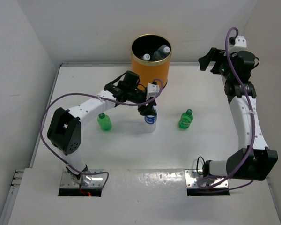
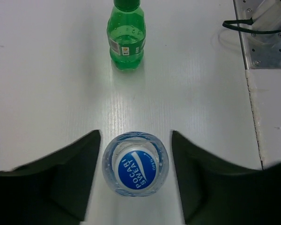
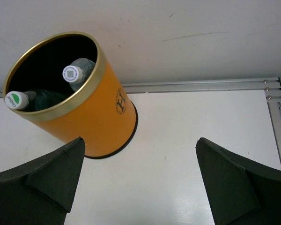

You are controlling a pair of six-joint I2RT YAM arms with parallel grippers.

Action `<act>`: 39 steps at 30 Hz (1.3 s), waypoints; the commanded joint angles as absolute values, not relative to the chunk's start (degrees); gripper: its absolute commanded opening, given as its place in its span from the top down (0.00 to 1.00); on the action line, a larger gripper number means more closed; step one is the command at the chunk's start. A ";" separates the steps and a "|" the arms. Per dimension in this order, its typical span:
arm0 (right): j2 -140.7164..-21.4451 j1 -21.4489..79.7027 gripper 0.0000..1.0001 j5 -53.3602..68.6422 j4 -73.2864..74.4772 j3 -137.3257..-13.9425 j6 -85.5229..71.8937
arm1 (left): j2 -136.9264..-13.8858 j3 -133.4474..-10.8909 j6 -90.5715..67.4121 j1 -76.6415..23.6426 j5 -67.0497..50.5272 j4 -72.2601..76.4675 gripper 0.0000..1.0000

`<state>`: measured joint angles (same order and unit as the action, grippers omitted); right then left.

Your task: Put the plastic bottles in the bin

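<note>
A clear plastic bottle with a blue cap (image 2: 135, 164) stands upright on the table (image 1: 131, 154), also seen from above (image 1: 151, 119). My left gripper (image 2: 136, 132) hangs over it, a finger on each side, with a thin gap still showing by the right finger (image 2: 201, 183). Two green bottles stand on the table, one to the left (image 1: 104, 122) and one to the right (image 1: 186, 119), the latter ahead of the left wrist (image 2: 126, 40). The orange bin (image 1: 151, 58) (image 3: 84, 117) holds bottles with white caps (image 3: 72, 73). My right gripper (image 3: 140, 140) (image 1: 210, 60) is open, empty and raised right of the bin.
White walls close off the table at the back and on both sides. The right arm's base plate (image 2: 267, 42) lies to the right of the right green bottle in the left wrist view. An aluminium rail (image 3: 201, 86) runs along the table's back edge.
</note>
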<state>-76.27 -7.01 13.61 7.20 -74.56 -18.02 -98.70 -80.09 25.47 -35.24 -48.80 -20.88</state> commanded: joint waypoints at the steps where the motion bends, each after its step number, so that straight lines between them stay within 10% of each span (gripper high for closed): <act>1: -73.92 -7.29 0.02 15.46 5.01 -73.66 -18.46 | -98.09 -81.04 25.06 -34.81 -50.63 -17.67 0.42; 7: -71.55 -7.47 0.02 15.64 5.45 -69.97 -16.09 | -97.47 -92.96 12.76 -30.33 -48.43 -16.43 0.93; 10: -70.40 -7.91 0.02 15.47 5.54 -67.68 -14.86 | -99.57 -107.98 6.79 -27.25 -46.24 -18.19 1.00; 19: -68.99 -9.49 0.02 15.47 5.01 -65.04 -13.62 | -107.83 -133.76 -14.15 -21.36 -32.37 0.95 1.00; 39: -61.01 -13.71 0.00 25.21 22.93 -58.19 3.59 | -122.52 -123.94 9.48 -26.10 -3.78 7.65 1.00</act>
<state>-64.75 -13.21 19.64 17.04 -58.46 -3.25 -124.20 -124.38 3.20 -24.29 -7.92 2.20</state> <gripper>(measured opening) 0.995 0.403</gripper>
